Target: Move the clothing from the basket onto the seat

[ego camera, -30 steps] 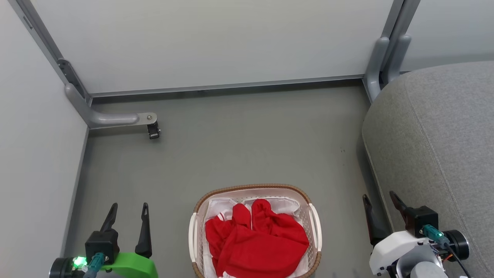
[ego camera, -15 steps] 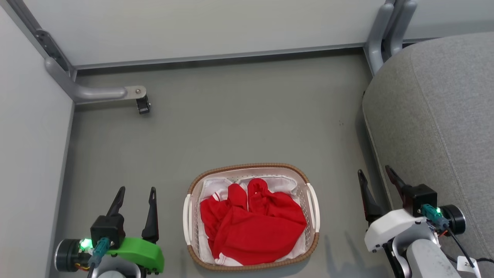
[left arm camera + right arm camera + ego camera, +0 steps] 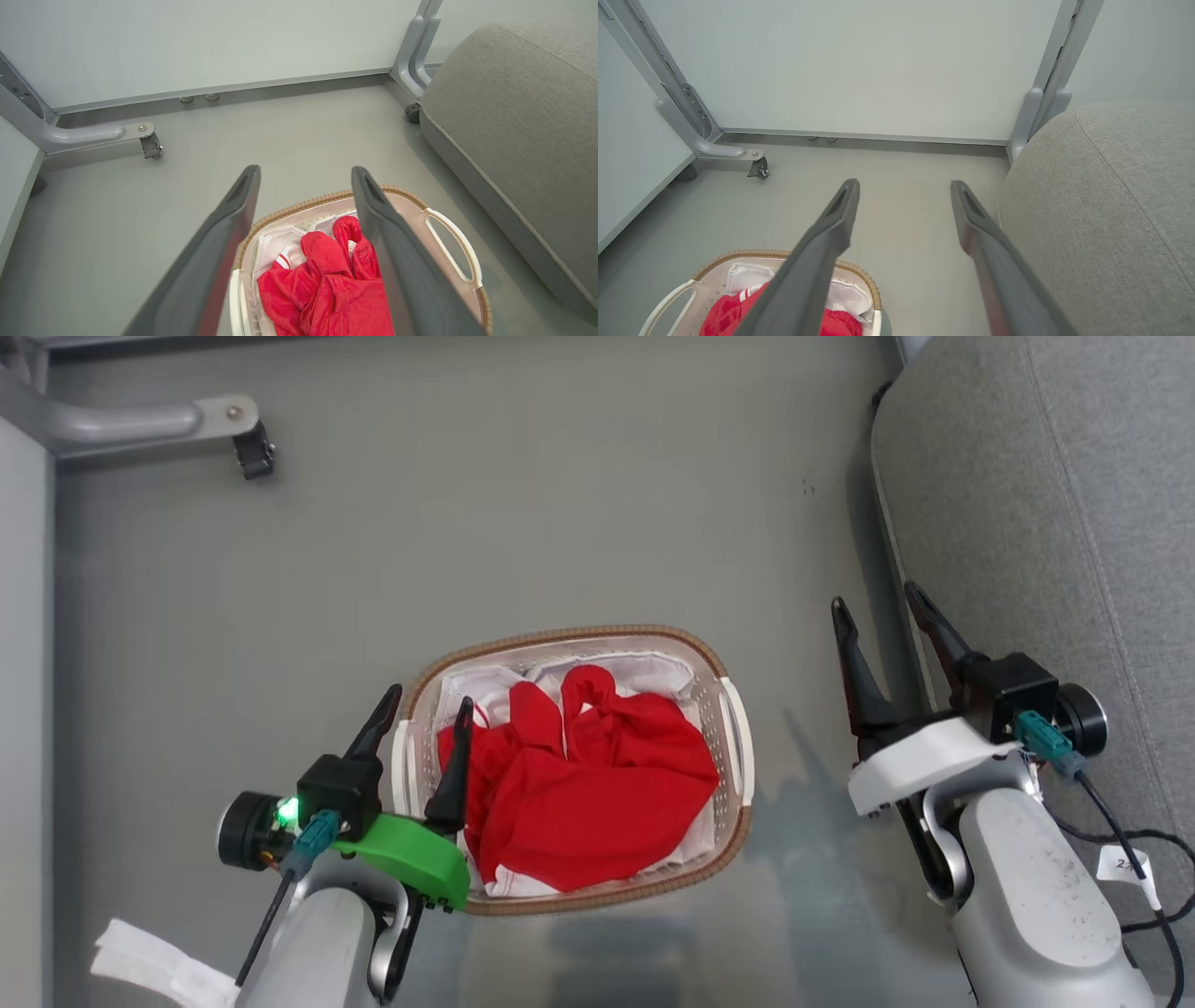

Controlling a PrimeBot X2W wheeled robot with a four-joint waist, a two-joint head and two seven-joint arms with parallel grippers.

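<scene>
Far left: a grey partition leg [image 3: 121, 422] with a small caster [image 3: 254, 453], well apart from the work.

Next, the left gripper [image 3: 428, 695]: 2 fingers spread wide, holding nothing. Seen from above, it lines up with the left end of the basket [image 3: 597, 633], 1 finger just outside the white handle [image 3: 403, 765] and the other over the clothing [image 3: 588, 775]. Its height above the rim: cannot tell.

Centre: the basket sits on the floor [image 3: 523, 504]. The clothing is all inside it, bunched in 1 red heap on the white liner [image 3: 658, 667]. None of it transferred yet.

Right of that, the right gripper [image 3: 874, 595]: fingers spread, empty, between basket and seat [image 3: 1046, 495], near the seat's edge.

Far right: the seat, bare where visible.

Risks, my judgement:
- Descending as aligned, the left fingers could straddle the wall and close on handle or rim, dragging the basket.
- A deep pinch may take liner along with fabric.
- The heap looks tangled; 1 pull could trail a part that snags the rim or drops short of the seat.
- Carrying rightward, the left arm must pass the right arm: collision chance.
</scene>
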